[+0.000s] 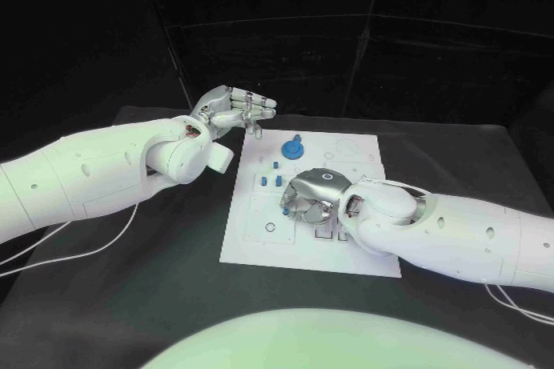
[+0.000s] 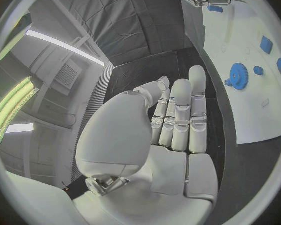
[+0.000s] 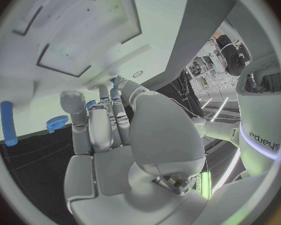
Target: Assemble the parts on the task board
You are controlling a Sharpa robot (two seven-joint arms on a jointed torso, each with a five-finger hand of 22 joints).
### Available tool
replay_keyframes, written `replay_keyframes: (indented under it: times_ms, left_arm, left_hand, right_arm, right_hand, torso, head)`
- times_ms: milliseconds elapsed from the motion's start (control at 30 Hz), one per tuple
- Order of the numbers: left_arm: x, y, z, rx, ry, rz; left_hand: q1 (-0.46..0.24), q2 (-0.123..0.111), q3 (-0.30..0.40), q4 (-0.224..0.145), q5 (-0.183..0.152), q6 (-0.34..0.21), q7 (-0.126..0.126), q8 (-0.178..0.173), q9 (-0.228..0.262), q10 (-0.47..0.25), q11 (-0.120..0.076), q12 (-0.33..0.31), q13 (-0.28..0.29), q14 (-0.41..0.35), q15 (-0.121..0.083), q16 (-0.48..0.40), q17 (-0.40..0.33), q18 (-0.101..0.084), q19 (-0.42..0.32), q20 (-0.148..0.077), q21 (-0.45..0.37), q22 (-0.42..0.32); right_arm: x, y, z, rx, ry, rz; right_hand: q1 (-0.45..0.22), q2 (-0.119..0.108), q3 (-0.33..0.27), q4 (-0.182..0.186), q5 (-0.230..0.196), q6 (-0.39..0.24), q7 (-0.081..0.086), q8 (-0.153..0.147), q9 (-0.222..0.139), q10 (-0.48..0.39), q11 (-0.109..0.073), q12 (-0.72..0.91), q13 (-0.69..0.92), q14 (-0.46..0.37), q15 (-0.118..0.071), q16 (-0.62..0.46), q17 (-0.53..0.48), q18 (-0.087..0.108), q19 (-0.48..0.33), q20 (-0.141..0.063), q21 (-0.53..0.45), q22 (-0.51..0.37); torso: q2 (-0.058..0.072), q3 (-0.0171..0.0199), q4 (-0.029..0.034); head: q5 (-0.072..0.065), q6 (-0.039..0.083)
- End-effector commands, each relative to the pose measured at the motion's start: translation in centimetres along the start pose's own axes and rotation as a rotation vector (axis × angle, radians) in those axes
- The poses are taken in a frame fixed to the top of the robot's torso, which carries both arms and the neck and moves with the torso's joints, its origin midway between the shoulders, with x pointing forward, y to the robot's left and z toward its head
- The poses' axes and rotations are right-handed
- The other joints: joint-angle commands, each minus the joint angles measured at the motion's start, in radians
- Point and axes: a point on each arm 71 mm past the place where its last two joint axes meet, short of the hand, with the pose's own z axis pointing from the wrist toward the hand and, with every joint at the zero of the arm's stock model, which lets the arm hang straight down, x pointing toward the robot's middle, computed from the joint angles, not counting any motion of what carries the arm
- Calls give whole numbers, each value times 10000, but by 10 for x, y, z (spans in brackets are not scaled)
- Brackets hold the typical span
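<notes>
The white task board (image 1: 347, 157) lies in the middle of the black table. A blue gear (image 1: 293, 148) stands near its far edge, and two small blue parts (image 1: 271, 179) lie beside the left edge. My right hand (image 1: 311, 197) is curled down over the board's middle. In the right wrist view its thumb and a finger (image 3: 118, 92) are near a small blue part (image 3: 114, 79). My left hand (image 1: 234, 109) hovers off the board's far left corner, fingers (image 2: 181, 115) stretched out side by side and holding nothing. The gear (image 2: 238, 76) lies beyond them.
The board has rectangular recesses (image 3: 72, 60) close to my right hand. A blue peg (image 3: 8, 130) and the gear (image 3: 56, 121) lie further off. White cables (image 1: 70, 253) trail over the table at the left, and black curtains stand behind the table.
</notes>
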Motion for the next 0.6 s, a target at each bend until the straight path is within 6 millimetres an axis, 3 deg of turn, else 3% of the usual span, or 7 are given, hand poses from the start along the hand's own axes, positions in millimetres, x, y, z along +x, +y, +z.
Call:
replay_keyframes:
  times_ms: [33,200,367,600]
  left_arm:
    - [1,-1,0,20,101,-64]
    - [0,-1,0,11,90,-60]
    - [-1,-1,0,2,70,-53]
    - [-2,0,0,-21,61,-48]
  left_hand:
    - [5,48,-16,-46,21,-11,58,46,-9,-80,-8,30,-13,-68,-17,-19,-14,125,-98,-3,-54,-9]
    - [-5,50,-23,-42,21,-15,60,47,-9,-92,-5,32,-15,-71,-14,-17,-19,124,-100,0,-55,-9]
    - [-9,51,-25,-40,21,-16,61,47,-10,-97,-4,33,-15,-72,-13,-17,-20,124,-101,0,-55,-9]
    - [-9,51,-25,-40,21,-16,61,47,-10,-97,-4,33,-15,-72,-13,-17,-20,124,-101,0,-55,-9]
  right_arm:
    - [-7,1,-4,-218,-886,89]
    - [-15,-1,-17,-380,-1811,546]
    - [-20,-9,-32,-207,-2197,926]
    - [-43,-36,-52,809,-2247,1369]
  right_hand:
    - [-5,-78,-77,-12,90,-71,-25,-42,6,-102,0,-3,7,324,67,-34,-17,-29,-91,10,-49,-4]
    - [7,-95,-88,-33,216,-115,-22,-36,11,-88,-6,86,11,315,67,-49,-49,-24,-89,19,-53,-4]
    - [-7,-132,-112,-40,261,-172,-20,-47,7,-105,-2,129,7,300,69,-85,-111,-12,-124,23,-88,-67]
    - [-194,-249,-324,50,295,-351,-20,-53,5,-237,5,237,-19,264,82,-157,-226,22,-238,41,-214,-266]
  torso:
    - [-2,5,-9]
    - [-4,18,-21]
    - [-18,4,-33]
    - [-21,1,-16]
  head:
    - [-15,15]
    - [-22,57]
    - [-75,90]
    - [-190,217]
